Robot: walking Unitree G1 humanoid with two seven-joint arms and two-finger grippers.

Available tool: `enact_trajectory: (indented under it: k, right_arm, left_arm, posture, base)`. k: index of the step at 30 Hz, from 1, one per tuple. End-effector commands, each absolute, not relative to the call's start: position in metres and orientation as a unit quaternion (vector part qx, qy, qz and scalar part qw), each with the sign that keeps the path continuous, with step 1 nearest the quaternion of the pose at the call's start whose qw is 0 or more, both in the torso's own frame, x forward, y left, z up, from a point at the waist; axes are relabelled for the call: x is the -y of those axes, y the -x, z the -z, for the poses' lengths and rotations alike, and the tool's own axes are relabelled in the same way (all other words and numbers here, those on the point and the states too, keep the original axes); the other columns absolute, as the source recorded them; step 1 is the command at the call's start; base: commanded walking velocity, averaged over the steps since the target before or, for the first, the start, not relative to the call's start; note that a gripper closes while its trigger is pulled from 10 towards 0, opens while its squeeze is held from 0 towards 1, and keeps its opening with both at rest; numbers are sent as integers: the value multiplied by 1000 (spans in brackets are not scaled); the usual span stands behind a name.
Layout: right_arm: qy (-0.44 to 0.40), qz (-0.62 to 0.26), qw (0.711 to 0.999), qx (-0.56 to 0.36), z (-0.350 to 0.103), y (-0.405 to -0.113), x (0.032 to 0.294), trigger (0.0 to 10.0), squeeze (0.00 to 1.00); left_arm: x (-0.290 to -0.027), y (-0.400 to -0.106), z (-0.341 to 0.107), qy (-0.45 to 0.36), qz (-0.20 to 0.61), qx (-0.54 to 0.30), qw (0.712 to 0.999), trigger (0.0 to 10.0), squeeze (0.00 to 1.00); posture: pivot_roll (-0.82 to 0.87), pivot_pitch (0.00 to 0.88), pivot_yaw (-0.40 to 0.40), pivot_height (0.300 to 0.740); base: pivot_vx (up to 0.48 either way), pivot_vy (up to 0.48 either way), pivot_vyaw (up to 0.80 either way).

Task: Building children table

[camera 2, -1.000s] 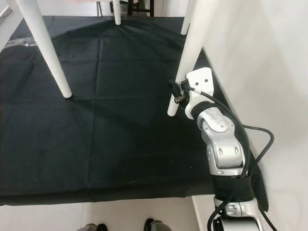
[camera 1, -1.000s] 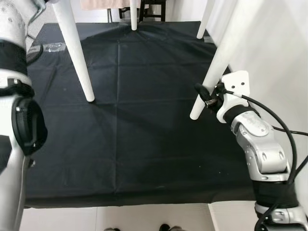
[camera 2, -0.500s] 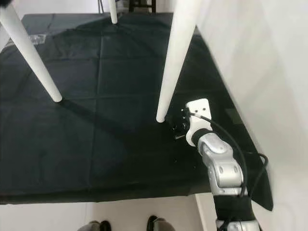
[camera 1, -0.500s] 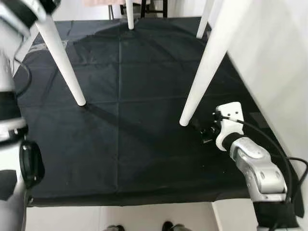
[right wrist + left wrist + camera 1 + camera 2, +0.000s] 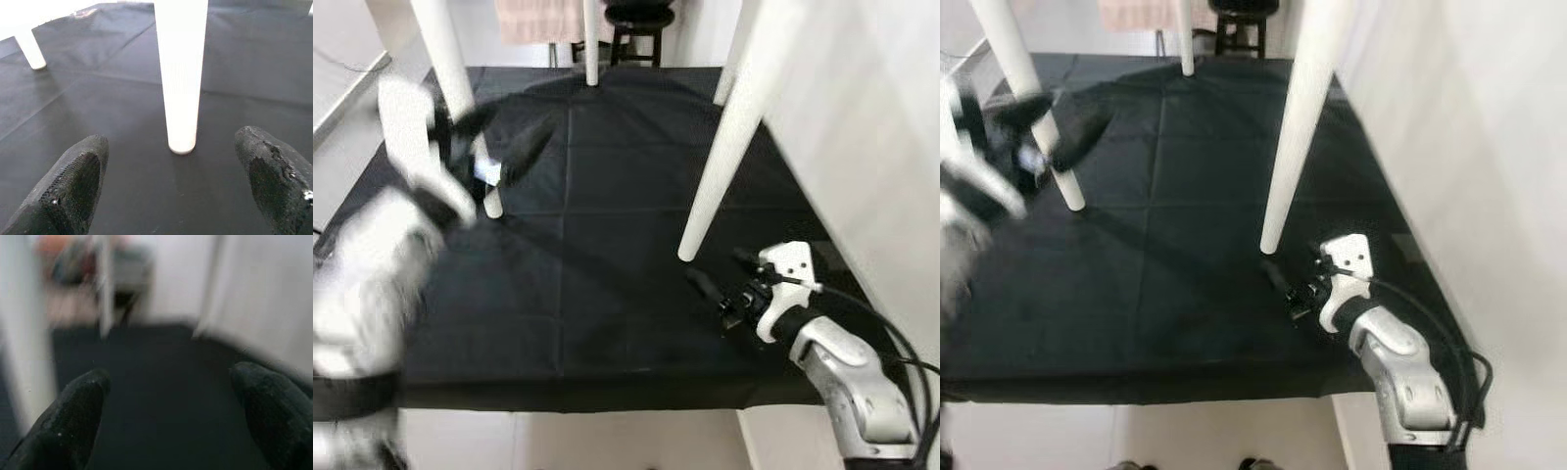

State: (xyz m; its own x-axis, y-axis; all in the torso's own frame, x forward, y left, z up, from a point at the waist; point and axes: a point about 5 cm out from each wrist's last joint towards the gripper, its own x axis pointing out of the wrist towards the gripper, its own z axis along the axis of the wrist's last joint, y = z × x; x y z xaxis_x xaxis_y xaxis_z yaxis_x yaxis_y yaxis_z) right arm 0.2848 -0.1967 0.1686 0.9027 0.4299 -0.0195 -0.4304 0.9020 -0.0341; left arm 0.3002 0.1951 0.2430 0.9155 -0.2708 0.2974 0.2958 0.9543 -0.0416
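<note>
Home room; pale tiled floor [image 5: 558,441]; black cloth [image 5: 607,294] spread under white table legs [image 5: 724,147]; dark stool [image 5: 636,24] behind.

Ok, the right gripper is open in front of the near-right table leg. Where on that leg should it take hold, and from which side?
Probably grip the near-right table leg low on its round shaft, a little above the foot resting on the black cloth. Come straight in from the robot's side, where the right gripper already faces it with jaws open wider than the leg. The leg widens upward and tilts, so low down fits best.

The right arm [image 5: 847,372] has silver segments, a white wrist bracket, a looping black cable, and 2 textured black fingers [image 5: 73,186].
</note>
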Motion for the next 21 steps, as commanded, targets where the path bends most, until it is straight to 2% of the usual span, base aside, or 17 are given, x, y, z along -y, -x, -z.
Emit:
enact_trajectory:
  k: [1, 3, 4, 5, 8, 16, 21]
  right_arm:
    - [0, -208, 978, 12, -170, -287, 197, 10000, 0]
    - [0, -208, 978, 12, -170, -287, 197, 10000, 0]
    - [-39, -176, 983, 42, -173, -297, 184, 10000, 0]
    - [-65, -166, 982, 53, -173, -301, 176, 10000, 0]
    - [-93, -159, 981, 65, -173, -307, 165, 10000, 0]
    - [-75, -164, 981, 72, -167, -313, 152, 10000, 0]
    - [-60, -198, 977, 57, -152, -308, 134, 10000, 0]
  left_arm:
    - [-193, -298, -233, 37, 118, 128, 984, 10000, 0]
    - [-193, -298, -233, 37, 118, 128, 984, 10000, 0]
    - [-191, -291, -199, 41, 73, 73, 994, 10000, 0]
    - [-190, -287, -185, 36, 56, 56, 996, 10000, 0]
    - [-189, -283, -168, 30, 39, 36, 998, 10000, 0]
    - [-189, -275, -151, 39, 13, 19, 999, 10000, 0]
    - [-193, -263, -139, 27, -21, 3, 999, 10000, 0]
  posture:
    - [52, 124, -63, 740]
    - [52, 124, -63, 740]
    - [63, 117, -64, 740]
    - [62, 113, -62, 740]
    - [65, 100, -59, 740]
    - [73, 76, -53, 740]
    - [80, 73, -57, 740]
  base:
    - [0, 0, 0]
    - [0, 0, 0]
    - [0, 0, 0]
    - [0, 0, 0]
    - [0, 0, 0]
    - [0, 0, 0]
    - [0, 0, 0]
